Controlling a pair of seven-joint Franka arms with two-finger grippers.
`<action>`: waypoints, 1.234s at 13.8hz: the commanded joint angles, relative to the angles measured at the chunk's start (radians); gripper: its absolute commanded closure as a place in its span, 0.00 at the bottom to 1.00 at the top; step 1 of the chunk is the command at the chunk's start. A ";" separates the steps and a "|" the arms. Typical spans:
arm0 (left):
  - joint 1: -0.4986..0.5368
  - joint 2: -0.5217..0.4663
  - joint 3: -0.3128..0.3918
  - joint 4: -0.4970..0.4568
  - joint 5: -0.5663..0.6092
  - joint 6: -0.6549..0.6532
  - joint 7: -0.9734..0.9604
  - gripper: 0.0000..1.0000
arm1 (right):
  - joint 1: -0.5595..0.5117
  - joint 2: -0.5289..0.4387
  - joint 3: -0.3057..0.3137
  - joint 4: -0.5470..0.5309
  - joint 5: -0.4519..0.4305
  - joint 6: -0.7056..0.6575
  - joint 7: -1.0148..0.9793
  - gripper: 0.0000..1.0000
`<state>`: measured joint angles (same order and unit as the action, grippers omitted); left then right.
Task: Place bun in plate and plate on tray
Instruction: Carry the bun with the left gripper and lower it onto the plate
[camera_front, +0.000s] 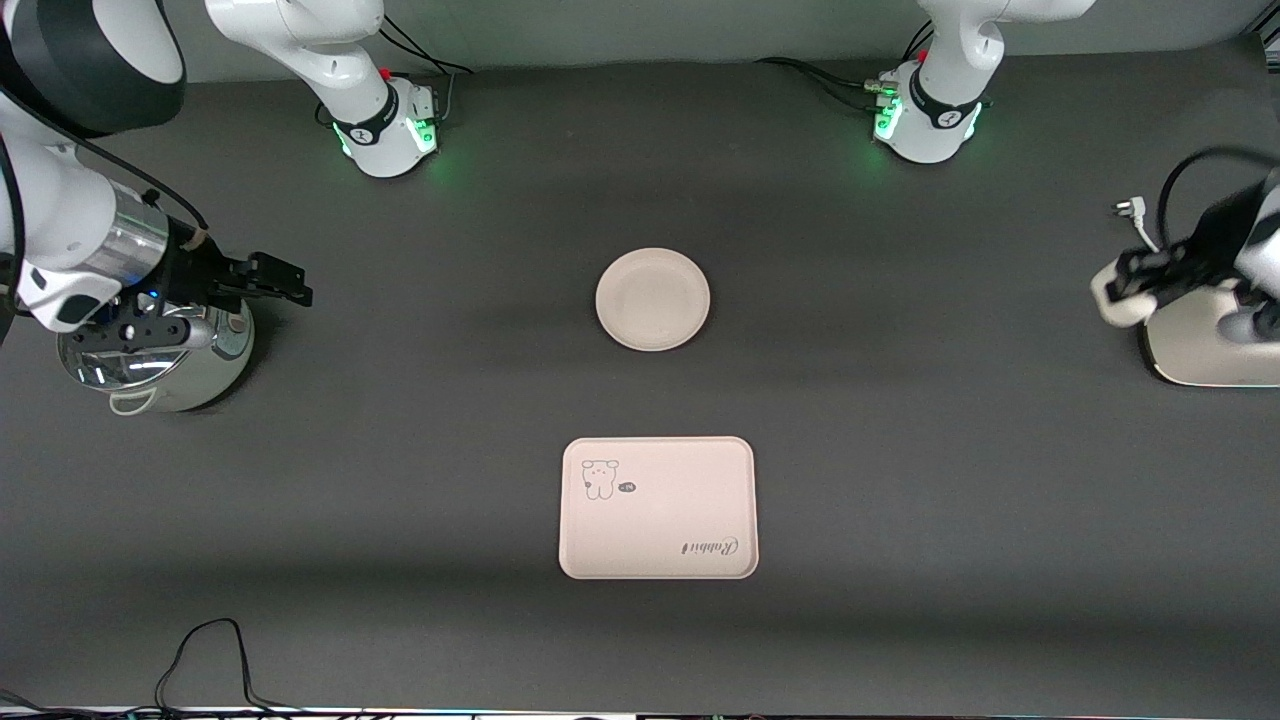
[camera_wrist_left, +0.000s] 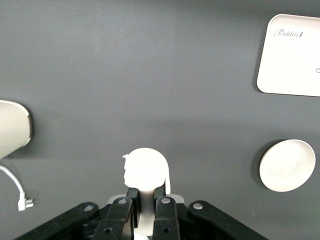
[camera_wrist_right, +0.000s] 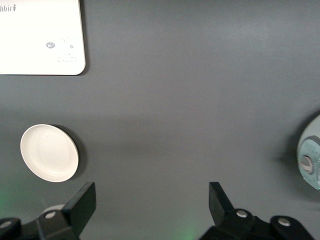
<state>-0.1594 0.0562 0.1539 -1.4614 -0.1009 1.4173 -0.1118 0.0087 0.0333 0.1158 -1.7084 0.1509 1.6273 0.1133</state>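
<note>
Gripping the bun (camera_wrist_left: 145, 170), the left gripper (camera_wrist_left: 146, 196) has its fingers (camera_wrist_left: 165, 207) pinched in tight on the bun's base; bun reads as a smooth off-white rounded lump, overexposed in the left wrist view, sticking out past the fingertips; in the front view the same gripper (camera_front: 1120, 290) is up in the air at the left arm's end of the table, over the edge of a pale rounded appliance (camera_front: 1205, 345) with a white cord and plug (camera_front: 1128, 210) beside it; bun shows there as a pale blob (camera_front: 1115, 300) at the fingertips; bun is off the table, well apart from plate and tray.

Plate (camera_front: 653, 299) sits mid-table, round, cream, raised rim, nothing in it; tray (camera_front: 658, 507) lies nearer the front camera than the plate, apart from it, pinkish-cream rectangle with rounded corners, small animal drawing and "Rabbit" script, nothing on it.

Right gripper (camera_wrist_right: 152, 207) has its fingers (camera_wrist_right: 82, 202) spread wide, holding nothing; it is moving at the right arm's end of the table, over a cream-white pot (camera_front: 160, 360) with a clear lid; dark grey table (camera_front: 900, 500) under everything.
</note>
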 joint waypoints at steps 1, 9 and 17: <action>-0.019 -0.032 -0.051 -0.036 0.021 -0.004 -0.113 0.84 | 0.042 0.019 0.002 -0.011 0.022 0.028 0.086 0.00; -0.074 0.080 -0.404 -0.042 0.021 0.178 -0.659 0.83 | 0.030 0.056 0.114 -0.051 0.018 0.121 0.144 0.00; -0.353 0.359 -0.412 -0.045 0.104 0.383 -0.997 0.81 | 0.030 0.073 0.136 -0.114 0.022 0.204 0.146 0.00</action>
<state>-0.4538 0.3455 -0.2696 -1.5212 -0.0275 1.7655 -1.0348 0.0425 0.1054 0.2420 -1.7957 0.1560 1.7963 0.2398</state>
